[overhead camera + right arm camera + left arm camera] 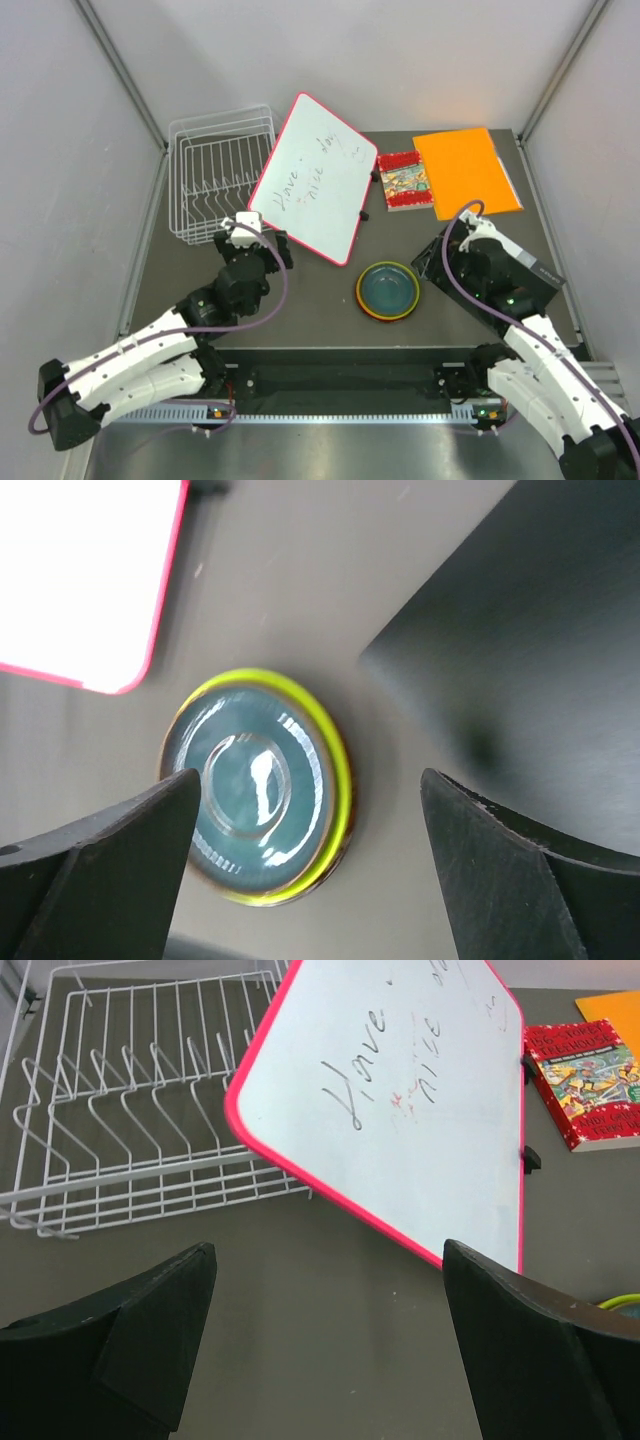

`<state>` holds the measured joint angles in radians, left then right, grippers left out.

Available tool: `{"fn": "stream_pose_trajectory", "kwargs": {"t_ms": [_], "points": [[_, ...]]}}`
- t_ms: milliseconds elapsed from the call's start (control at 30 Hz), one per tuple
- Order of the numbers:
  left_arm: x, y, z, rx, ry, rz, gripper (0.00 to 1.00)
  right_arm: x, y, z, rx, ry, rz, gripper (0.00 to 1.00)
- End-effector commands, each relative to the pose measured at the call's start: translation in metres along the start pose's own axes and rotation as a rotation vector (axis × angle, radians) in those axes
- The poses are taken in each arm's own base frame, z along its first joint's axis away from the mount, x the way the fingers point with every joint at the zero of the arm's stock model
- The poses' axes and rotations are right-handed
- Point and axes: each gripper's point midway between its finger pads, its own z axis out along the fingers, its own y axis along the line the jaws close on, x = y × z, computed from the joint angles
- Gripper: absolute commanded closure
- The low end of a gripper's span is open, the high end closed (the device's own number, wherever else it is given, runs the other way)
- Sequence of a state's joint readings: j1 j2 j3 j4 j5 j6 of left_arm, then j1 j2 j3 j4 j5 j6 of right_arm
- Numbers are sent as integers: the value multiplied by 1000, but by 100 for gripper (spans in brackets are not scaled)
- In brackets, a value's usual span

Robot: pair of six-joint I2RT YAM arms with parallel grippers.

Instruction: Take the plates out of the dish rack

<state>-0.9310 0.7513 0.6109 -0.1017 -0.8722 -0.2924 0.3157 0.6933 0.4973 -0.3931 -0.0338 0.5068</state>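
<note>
At about ten o'clock on the table (330, 335) stands the dish rack (215, 185), and no plate shows between its wires in the top or left wrist views. The left gripper (327, 1260) hangs just off the rack's near corner, at the rack's five o'clock, jaws spread wide with nothing between them. A whiteboard (312, 178) overlaps the rack's right side and seems to be propped on it. A book (404, 181) lies at one o'clock, with an orange folder (467, 170) just right of it.

The plates (388, 290) sit stacked on the table at about five o'clock of its centre, teal on top, with a lime rim and a red edge showing beneath. The right gripper (308, 780) is above the stack towards three o'clock, jaws apart and holding nothing.

The job looks all but done. The risk is in the leaving. If the right arm pulls away low or sideways, a finger could catch the stack's rim and shove or spill it. A careless swing of the left arm could knock the propped whiteboard off the rack.
</note>
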Motion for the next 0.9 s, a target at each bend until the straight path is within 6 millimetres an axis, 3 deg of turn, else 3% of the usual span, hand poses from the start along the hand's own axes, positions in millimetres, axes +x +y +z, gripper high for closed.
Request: {"fn": "stream_pose_trajectory", "kwargs": {"t_ms": [0,367,567,867], "points": [[-28,-24,6,62,-26,31,1,-35,-22,-10,149,-129,-28,9],[-40,-75,10,261,5,71,1,-58,-42,-23,269,-256,-25,7],[-40,-85,19,257,7,106,1,-61,-40,-17,270,-248,-27,6],[-55,-103,25,313,-21,118,1,-67,-35,-10,262,-237,-45,6]]}}
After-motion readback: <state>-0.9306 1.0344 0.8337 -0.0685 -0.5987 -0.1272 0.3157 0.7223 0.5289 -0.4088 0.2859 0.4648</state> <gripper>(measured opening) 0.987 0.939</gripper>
